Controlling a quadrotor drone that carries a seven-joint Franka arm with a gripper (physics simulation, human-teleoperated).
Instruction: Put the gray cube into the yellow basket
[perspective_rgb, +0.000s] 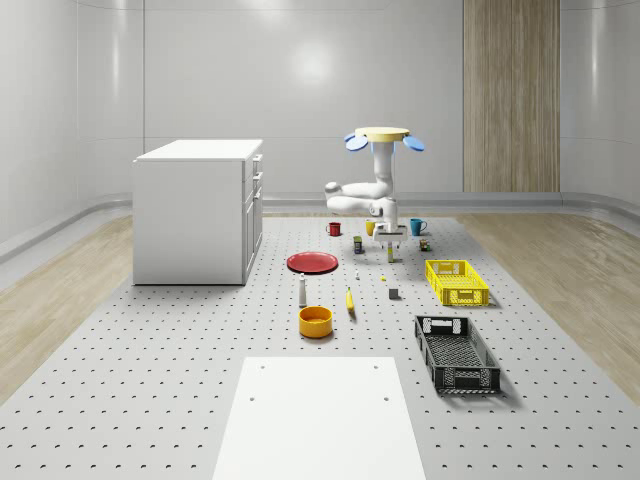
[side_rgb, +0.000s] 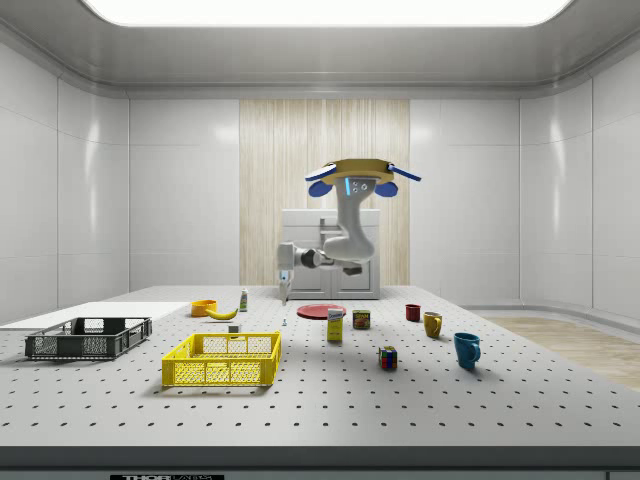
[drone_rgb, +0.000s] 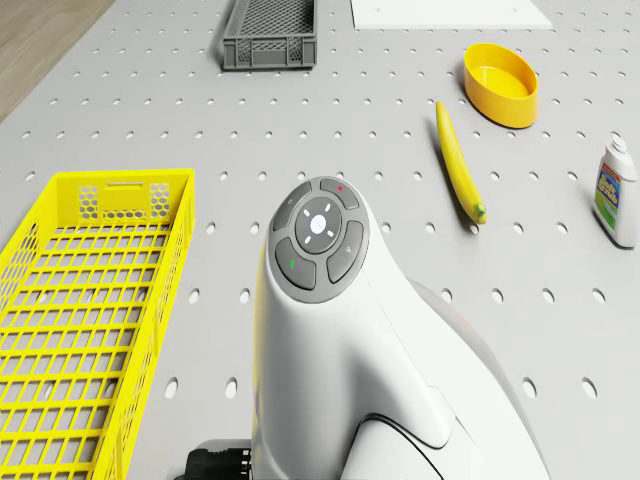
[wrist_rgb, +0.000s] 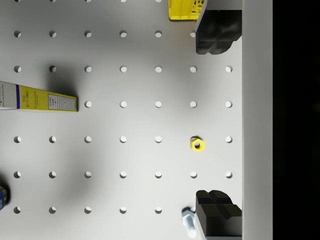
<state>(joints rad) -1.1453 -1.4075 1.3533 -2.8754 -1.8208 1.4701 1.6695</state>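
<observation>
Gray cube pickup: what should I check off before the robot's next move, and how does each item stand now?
1. Gripper open: ok, the fingers stand wide apart.
2. Gripper empty: ok, only bare table and a small yellow nut lie beneath it.
3. Gripper above the gray cube: not ok, it hangs over the table farther back.
4. Drone airborne: ok, it hovers over the table's far part.
5. Cube free to grasp: ok, it stands apart from the banana and the yellow basket.
6. Basket ready: ok, it looks empty.
</observation>
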